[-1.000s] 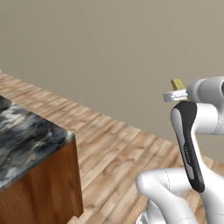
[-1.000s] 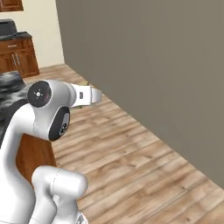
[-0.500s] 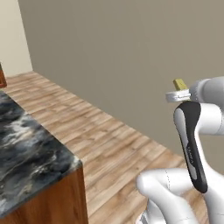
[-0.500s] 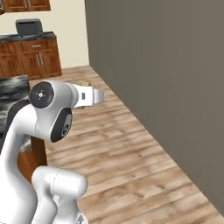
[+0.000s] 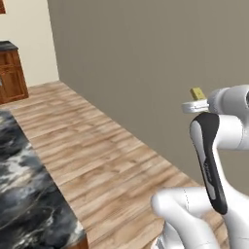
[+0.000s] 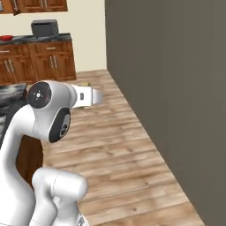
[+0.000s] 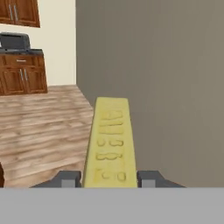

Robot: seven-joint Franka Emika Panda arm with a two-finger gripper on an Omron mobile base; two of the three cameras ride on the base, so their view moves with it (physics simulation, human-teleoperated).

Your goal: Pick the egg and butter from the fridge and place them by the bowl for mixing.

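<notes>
Wooden floor runs through the frame, with brown cupboards (image 7: 22,78) at upper left of the hand view and a plain grey wall (image 7: 166,87) filling the right. Dark marbled worktop (image 5: 29,194) sits lower left in the left base view. Centre of the hand view: claw (image 7: 109,178) closed on the butter (image 7: 110,144), the stick jutting forward between both fingertips (image 7: 65,178). In the left base view the butter (image 5: 196,93) rides high at right. Judgement: carrying phase. Keep the squeeze steady and the hand level, avoid sharp swings; the thin stick could slip. Red bowl sighted on the far counter, at the left edge of the right base view.
</notes>
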